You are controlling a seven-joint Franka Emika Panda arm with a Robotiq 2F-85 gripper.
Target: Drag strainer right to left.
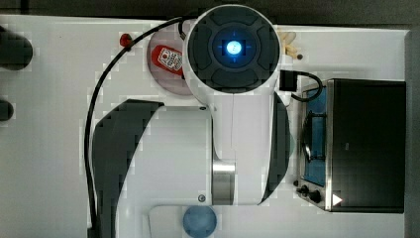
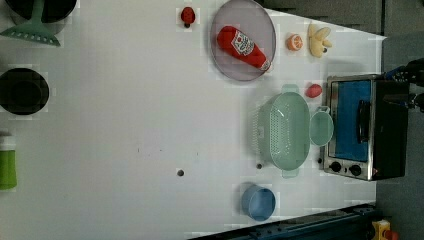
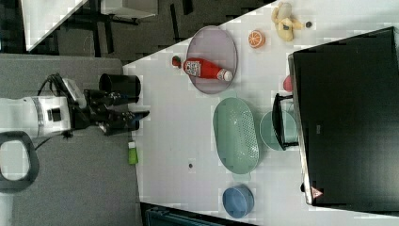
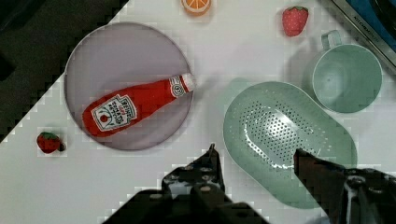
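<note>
White table (image 2: 125, 125), left view, read from the left view's left to its right. At the far left stand a dark round pot (image 2: 22, 91) and a green bottle (image 2: 7, 169). Towards the middle, along the top edge, lies a small strawberry (image 2: 188, 15), then a round grey plate (image 2: 222, 30) carrying a red ketchup bottle (image 2: 243, 47) laid on its side. Below the plate sits the strainer (image 2: 286, 131), a pale green oval basket with a perforated centre, resting flat on the table and untouched. A blue cup (image 2: 258, 202) stands below it, apart. Just to the strainer's right is a round green mug (image 2: 321, 128), touching or nearly touching the strainer's rim. Above the mug lies a second strawberry (image 2: 313, 90); further up are an orange slice (image 2: 294, 42) and a yellow toy (image 2: 319, 40). At the far right stands a toaster oven (image 2: 365, 127) with a blue front.

In the right view the gripper (image 3: 141, 114) hangs well clear of the table, at the right view's left, far from the strainer. In the wrist view its jaws stand apart with nothing between them, one finger (image 4: 208, 170) over bare table and the other overlapping the strainer's rim in the picture.
</note>
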